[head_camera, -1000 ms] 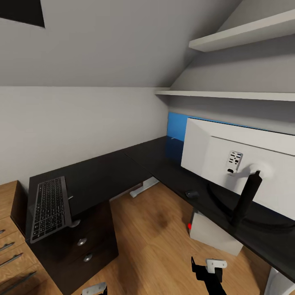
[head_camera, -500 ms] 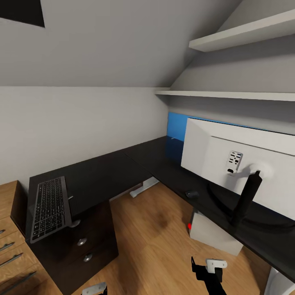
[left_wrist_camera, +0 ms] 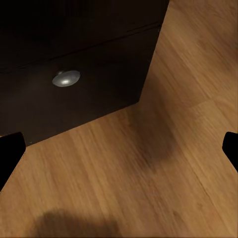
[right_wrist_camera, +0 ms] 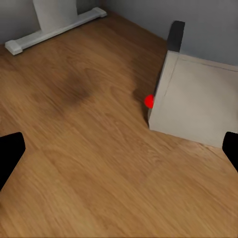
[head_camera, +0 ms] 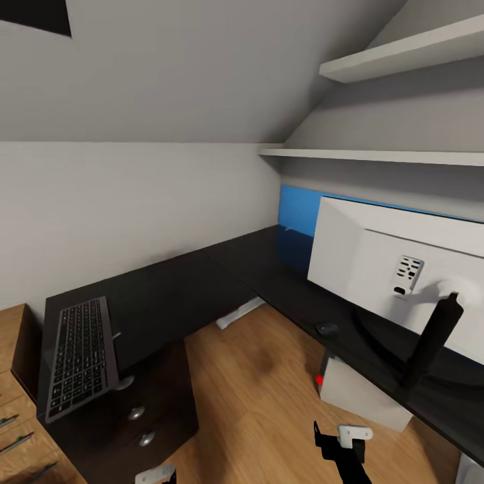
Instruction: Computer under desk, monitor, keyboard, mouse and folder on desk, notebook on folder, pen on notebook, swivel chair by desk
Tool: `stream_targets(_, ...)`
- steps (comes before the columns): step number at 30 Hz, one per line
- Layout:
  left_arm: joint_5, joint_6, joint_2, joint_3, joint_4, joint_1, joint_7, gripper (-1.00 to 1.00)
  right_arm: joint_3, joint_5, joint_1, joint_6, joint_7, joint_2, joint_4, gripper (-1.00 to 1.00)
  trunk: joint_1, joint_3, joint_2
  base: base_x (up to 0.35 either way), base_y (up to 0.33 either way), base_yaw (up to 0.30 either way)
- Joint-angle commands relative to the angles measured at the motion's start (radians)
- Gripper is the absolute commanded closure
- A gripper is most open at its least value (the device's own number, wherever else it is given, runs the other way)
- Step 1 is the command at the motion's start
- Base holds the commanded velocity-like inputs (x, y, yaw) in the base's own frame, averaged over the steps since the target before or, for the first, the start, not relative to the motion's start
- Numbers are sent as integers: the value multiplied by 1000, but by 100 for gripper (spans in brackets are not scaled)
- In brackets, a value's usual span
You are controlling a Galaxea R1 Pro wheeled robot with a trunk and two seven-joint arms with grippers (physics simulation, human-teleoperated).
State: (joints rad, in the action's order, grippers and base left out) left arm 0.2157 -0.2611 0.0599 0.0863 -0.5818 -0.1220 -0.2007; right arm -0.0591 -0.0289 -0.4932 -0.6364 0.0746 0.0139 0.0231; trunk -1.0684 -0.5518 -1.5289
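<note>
The long L-shaped black-topped desk (head_camera: 202, 282) is running from 8 o'clock of the head view, along the grey-white wall, round the corner and down to 4 o'clock, its upright blue back panel (head_camera: 299, 212) standing at the corner. Two white wall shelves (head_camera: 376, 156) are hanging above it at 2 o'clock. The light wood floor (head_camera: 269, 396) is lying in the desk's inner angle.

The big wide monitor (head_camera: 383, 269) is standing on the desk at 3 o'clock, white back toward the camera, on its dark stand (head_camera: 433, 339). Beneath that wing, the pale grey box-shaped computer (head_camera: 363, 396) with a red dot is sitting on the floor; the right wrist view is showing it too (right_wrist_camera: 198, 101), with the desk's white metal foot (right_wrist_camera: 54, 27) well apart. The flat dark keyboard (head_camera: 81, 353) is lying on the desk at 8 o'clock, above dark drawers with round silver knobs (left_wrist_camera: 66, 78), beside a light wood cabinet (head_camera: 17, 417). The small dark oval mouse (head_camera: 327, 329) is resting near the desk's front edge — just beside the monitor's stand.

The right gripper (right_wrist_camera: 119, 153) and the left gripper (left_wrist_camera: 119, 153) are both hovering over bare floor — fingers spread wide apart, clasping nothing.
</note>
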Motion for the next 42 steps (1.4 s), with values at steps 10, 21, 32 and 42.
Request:
stream_targets(10,9,-2,2,10,1,-1,-6,-100,-5,-4,-1,-3,1,0,0,-100,0,-1,0,17,11,0)
stream_targets(21,10,2,2,9,23,-1,-6,-100,-5,-5,-1,-3,1,1,0,-100,0,-1,0,1,1,0)
stream_targets(32,12,-3,4,7,118,-1,-6,-100,-5,-5,-1,-4,1,0,-1,-100,31,24,56,0,0,0)
stream_targets(42,25,-64,-1,-3,212,-1,6,-100,-6,-4,-1,-5,1,2,-2,-100,69,55,126,0,0,0)
